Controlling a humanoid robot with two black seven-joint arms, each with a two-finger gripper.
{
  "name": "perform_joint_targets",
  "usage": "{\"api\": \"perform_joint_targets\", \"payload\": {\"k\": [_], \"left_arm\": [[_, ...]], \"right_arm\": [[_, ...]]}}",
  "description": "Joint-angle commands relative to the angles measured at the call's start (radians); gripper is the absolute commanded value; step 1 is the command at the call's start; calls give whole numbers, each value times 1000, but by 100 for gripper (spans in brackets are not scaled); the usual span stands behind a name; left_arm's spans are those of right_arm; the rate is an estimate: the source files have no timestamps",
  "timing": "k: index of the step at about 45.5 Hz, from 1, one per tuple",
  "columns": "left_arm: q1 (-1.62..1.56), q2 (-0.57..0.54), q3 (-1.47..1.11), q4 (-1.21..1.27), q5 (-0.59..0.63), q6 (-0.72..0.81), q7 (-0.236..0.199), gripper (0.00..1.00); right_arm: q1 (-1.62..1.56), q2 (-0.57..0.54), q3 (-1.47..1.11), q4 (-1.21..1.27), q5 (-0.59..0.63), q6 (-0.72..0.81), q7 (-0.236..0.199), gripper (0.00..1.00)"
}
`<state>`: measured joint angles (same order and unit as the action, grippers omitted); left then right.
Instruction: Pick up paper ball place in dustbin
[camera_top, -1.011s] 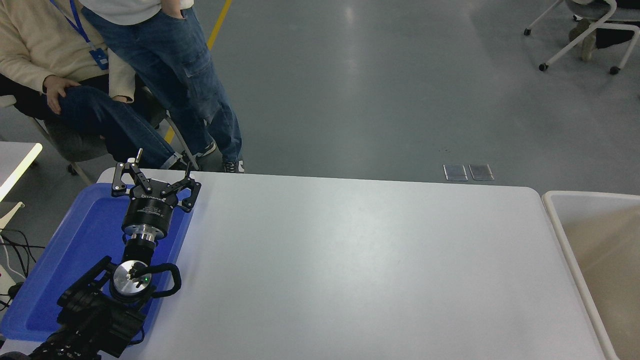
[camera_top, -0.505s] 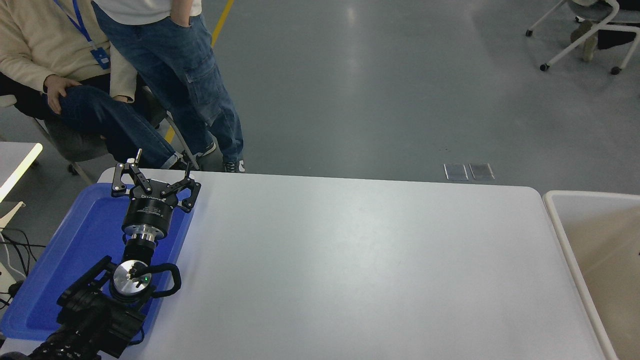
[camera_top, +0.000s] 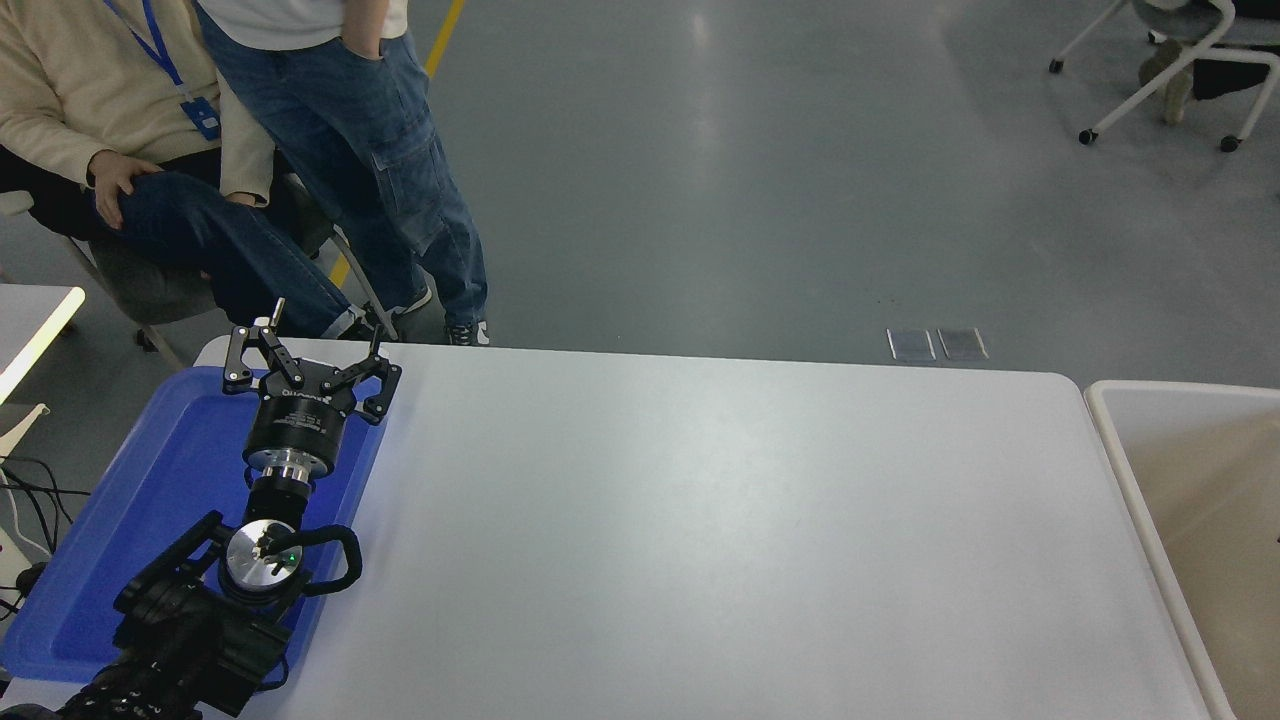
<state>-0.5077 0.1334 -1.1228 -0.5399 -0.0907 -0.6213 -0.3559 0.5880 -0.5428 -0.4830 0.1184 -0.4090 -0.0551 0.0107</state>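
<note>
Almost nothing differs from 1 second ago: the left gripper (camera_top: 305, 352) sits parked over the blue tray (camera_top: 120, 520) with jaws spread and empty, same pose as before. Only the standing person (camera_top: 330, 130) at the far left has shifted slightly. The right arm is out of view. We see no paper ball anywhere, not on the counter (camera_top: 700, 540), not in the tray; whether it lies in the dustbin (camera_top: 1110, 440) we cannot tell, since only part of the beige inside shows. We judge the task under way. The counter is bare from tray edge to dustbin rim, wide room for any sweep; the dustbin touches the counter's right edge.
</note>
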Motion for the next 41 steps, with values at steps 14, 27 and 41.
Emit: {"api": "perform_joint_targets", "payload": {"k": [14, 27, 41], "left_arm": [[0, -1, 0, 0, 0, 0, 2, 100], [0, 0, 1, 0, 0, 0, 2, 100], [0, 0, 1, 0, 0, 0, 2, 100]], "right_arm": [[-19, 14, 15, -2, 9, -178, 3, 94], [-20, 12, 119, 1, 9, -180, 2, 99], [-5, 9, 152, 18, 9, -177, 3, 99]]}}
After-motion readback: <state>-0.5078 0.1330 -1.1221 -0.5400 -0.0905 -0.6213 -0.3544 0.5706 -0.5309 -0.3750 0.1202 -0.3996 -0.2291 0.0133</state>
